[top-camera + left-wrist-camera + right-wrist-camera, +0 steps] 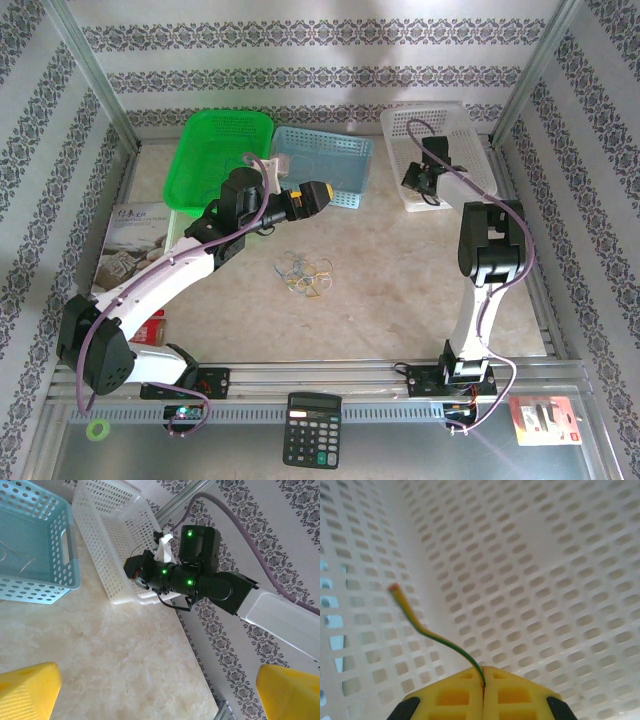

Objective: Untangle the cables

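The table (400,290) is being cut off at its near edge by the rail on which the arms are bolted. The white basket (470,140) at the far right is being partly covered by the right arm. In the top view the right gripper (420,180) inside it is being reduced to a dark shape whose fingers are hard to make out. In the left wrist view its front is being screened by the basket's perforated wall.

The left gripper (320,195) is being held above the table in front of the blue basket (320,160), jaws spread wide with nothing between them. Its yellow fingers (27,692) are being cut off by the lower edge of the left wrist view.

The cables (307,274) are being shown as a small tangle on the bare table near its middle, between the two arms. Single loops are too small to be told apart, and no clear long axis is being offered.

In the right wrist view the right gripper (483,677) is being pressed together on one thin yellow-green wire (435,637) inside the white basket. The wire's lower end is being hidden in the seam between the fingers. Its length is being carried up and leftward in a shallow curve, and its blurred orange tip is being pointed at the basket wall; contact cannot be told.
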Motion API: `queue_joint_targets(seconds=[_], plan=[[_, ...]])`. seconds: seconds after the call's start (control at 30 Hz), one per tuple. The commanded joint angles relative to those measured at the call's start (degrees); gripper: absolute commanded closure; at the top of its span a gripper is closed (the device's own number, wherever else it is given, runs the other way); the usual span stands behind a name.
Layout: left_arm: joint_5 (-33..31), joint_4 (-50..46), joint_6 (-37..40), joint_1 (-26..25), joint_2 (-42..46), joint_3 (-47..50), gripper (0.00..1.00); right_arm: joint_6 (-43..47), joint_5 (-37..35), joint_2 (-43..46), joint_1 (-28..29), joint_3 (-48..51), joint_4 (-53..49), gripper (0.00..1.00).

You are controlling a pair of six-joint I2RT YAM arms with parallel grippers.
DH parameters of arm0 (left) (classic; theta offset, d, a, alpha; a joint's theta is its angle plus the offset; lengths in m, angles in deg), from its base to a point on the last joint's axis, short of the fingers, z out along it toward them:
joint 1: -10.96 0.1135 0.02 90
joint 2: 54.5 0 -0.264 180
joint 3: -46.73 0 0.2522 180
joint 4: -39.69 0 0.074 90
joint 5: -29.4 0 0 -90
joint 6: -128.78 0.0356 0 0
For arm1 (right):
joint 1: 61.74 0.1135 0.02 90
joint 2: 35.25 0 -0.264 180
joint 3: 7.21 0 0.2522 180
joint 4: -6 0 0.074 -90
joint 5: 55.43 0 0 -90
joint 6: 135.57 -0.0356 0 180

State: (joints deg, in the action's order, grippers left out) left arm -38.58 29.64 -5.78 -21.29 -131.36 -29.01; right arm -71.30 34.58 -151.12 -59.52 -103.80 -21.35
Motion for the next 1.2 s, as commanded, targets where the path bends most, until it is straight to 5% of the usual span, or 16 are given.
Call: queue_joint_targets(seconds=[0.0,0.37,0.87,0.97,1.1,1.17], plan=[[0.3,2.2,-0.7,0.0,1.4,0.8,0.00,-1.4,1.6,5.1,1.4,3.9,-1.4,1.00],[0.5,3.5,-0.9,0.2,0.9,1.7,0.00,-4.0,2.8,16.6,4.5,16.8,3.3,1.00],[0.3,2.0,-0.8,0.2,1.9,2.1,0.00,1.6,-3.1,6.1,-2.7,-5.7,-1.5,1.00],[-0.3,1.7,-0.6,0.2,2.5,2.3,0.00,1.4,-1.5,1.5,-4.1,-10.7,-2.8,0.91],[-0.9,1.6,-0.8,0.2,3.1,2.9,0.00,1.1,3.3,-2.3,-5.2,-15.0,-3.5,0.61],[-0.9,1.4,-0.6,0.3,3.4,3.2,0.00,1.5,4.2,-2.2,-5.2,-15.7,-3.7,0.54]])
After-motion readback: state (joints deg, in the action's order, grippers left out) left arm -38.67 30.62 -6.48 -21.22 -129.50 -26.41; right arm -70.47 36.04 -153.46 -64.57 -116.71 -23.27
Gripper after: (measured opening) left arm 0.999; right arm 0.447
